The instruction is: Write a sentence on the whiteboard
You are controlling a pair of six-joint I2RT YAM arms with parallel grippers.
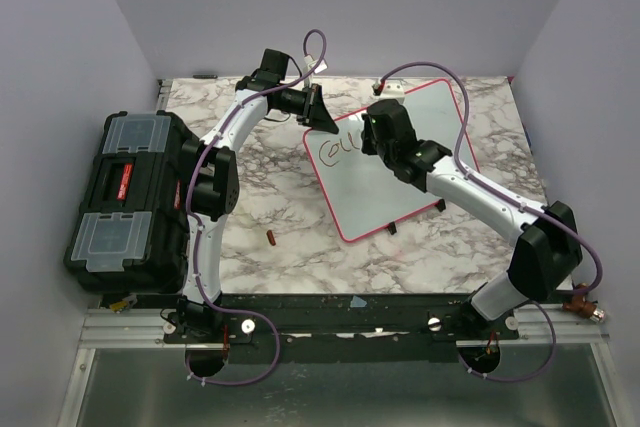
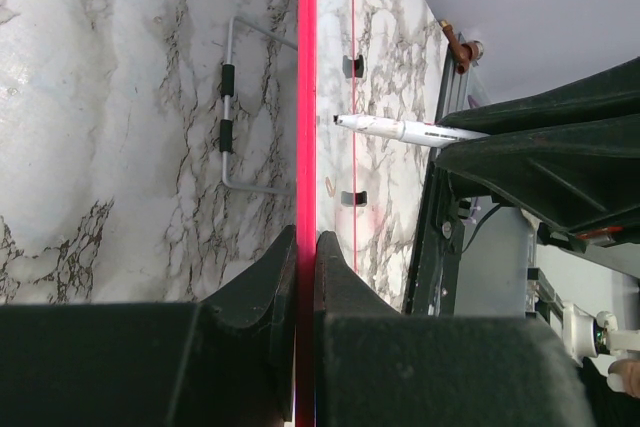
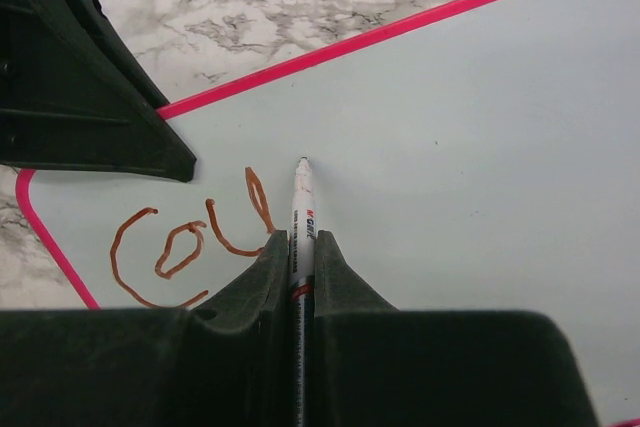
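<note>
The whiteboard (image 1: 385,197), white with a pink rim, lies tilted on the marble table. Its lettering (image 1: 335,150) so reads "Cou" in one line, and looks orange-brown in the right wrist view (image 3: 185,242). My left gripper (image 1: 318,112) is shut on the board's far left edge; in the left wrist view (image 2: 306,242) the pink rim (image 2: 307,97) runs edge-on between its jaws. My right gripper (image 1: 372,132) is shut on a white marker (image 3: 302,212). The marker tip sits on the board (image 3: 480,147) just right of the last letter. The marker also shows in the left wrist view (image 2: 400,129).
A black toolbox (image 1: 130,202) with clear lid compartments stands at the table's left edge. A small reddish-brown cap (image 1: 271,238) lies on the marble left of the board. Black clips (image 1: 440,205) sit at the board's near edge. A wire stand (image 2: 235,107) stands behind the board. Walls close in the table.
</note>
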